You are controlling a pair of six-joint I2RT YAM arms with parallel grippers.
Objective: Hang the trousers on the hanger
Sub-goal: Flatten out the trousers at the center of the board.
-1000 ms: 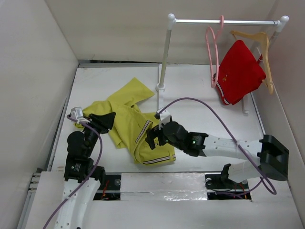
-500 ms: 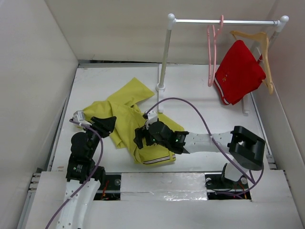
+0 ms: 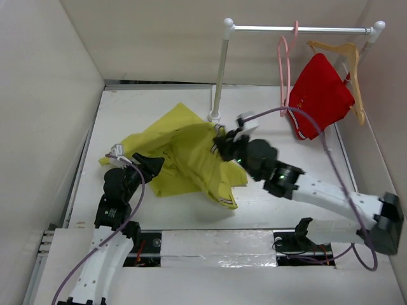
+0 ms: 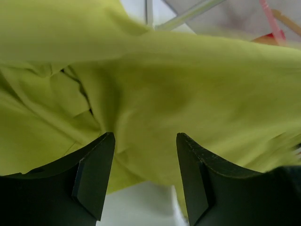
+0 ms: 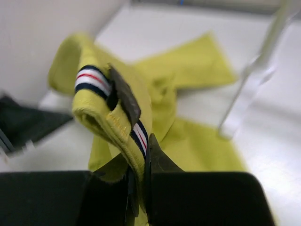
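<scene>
Two grippers sitting at the trousers [image 3: 191, 159], right gripper [image 3: 224, 143] pinching the striped waistband and holding it up off the table [image 3: 127, 108], left gripper [image 3: 151, 166] hovering with jaws apart at the cloth, pink hanger [image 3: 282, 82] hanging on the rail [image 3: 305, 28].

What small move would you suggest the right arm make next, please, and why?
Probably raise the right gripper higher, toward the hanger on the rail: its jaws are shut on the trousers at the striped waistband, much cloth lies on the table, and the left gripper is open, holding nothing.
</scene>
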